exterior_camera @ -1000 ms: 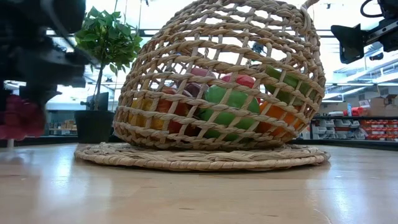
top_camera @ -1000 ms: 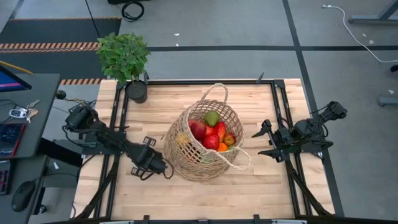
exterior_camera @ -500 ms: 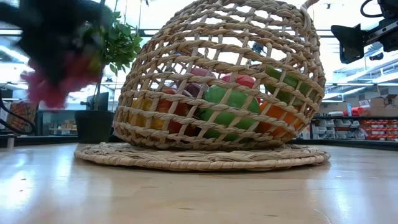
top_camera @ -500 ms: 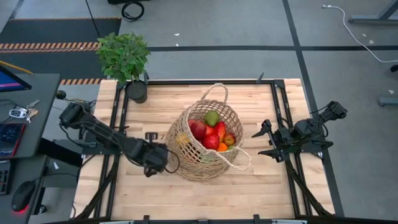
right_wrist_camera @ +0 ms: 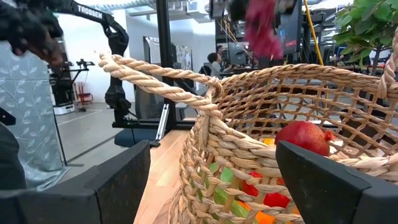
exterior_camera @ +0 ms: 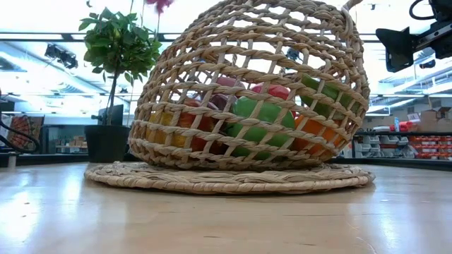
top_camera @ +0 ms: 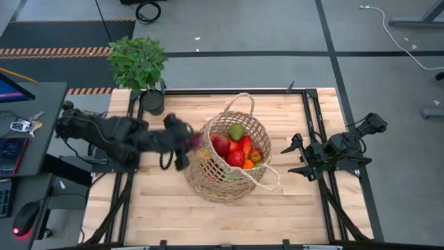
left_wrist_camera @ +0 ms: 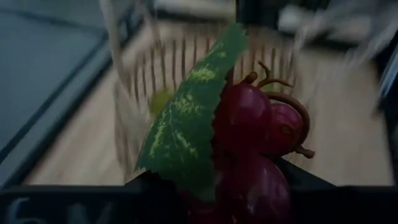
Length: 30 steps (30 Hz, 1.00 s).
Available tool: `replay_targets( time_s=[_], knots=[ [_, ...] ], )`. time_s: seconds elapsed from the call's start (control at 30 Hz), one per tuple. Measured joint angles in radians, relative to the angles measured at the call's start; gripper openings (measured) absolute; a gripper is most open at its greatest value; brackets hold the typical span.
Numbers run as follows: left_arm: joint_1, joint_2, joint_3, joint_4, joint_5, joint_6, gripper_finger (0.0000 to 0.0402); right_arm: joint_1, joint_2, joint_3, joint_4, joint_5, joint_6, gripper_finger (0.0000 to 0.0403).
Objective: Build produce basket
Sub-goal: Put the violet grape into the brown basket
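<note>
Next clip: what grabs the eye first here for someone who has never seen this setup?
The big wicker basket mid-table, already heaped with red, green and orange produce. At its left rim the left gripper carries a dark red grape bunch with a green leaf. The right gripper waits open at the table's right edge; a potted plant marks the far left corner.

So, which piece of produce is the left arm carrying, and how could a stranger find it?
Start at the large round tan wicker basket in the middle of the wooden table. At its rim on the potted plant's side, the left gripper is shut on a bunch of dark red grapes. Only this piece has a green leaf and is outside the basket.
</note>
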Motion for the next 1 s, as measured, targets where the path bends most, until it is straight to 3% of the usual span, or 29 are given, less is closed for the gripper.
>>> replay_targets(
  time_s=[0.23, 0.47, 0.77, 1.0],
  knots=[
    [0.106, 0.005, 0.063, 0.476, 0.037, 0.206, 0.0128, 0.0, 0.0, 0.0, 0.001, 0.0, 0.0, 0.035],
    [0.192, 0.005, 0.063, 0.817, 0.2, 0.209, 0.0128, 0.0, 0.0, 0.0, 0.0, 0.0, 0.0, 0.035],
    [0.245, 0.006, 0.065, 1.08, 0.346, 0.066, 0.0128, 0.0, 0.0, 0.0, 0.0, 0.0, 0.0, 0.035],
    [0.246, 0.006, 0.065, 1.097, 0.356, 0.047, 0.0128, 0.0, 0.0, 0.0, 0.0, 0.0, 0.0, 0.035]
  ],
)
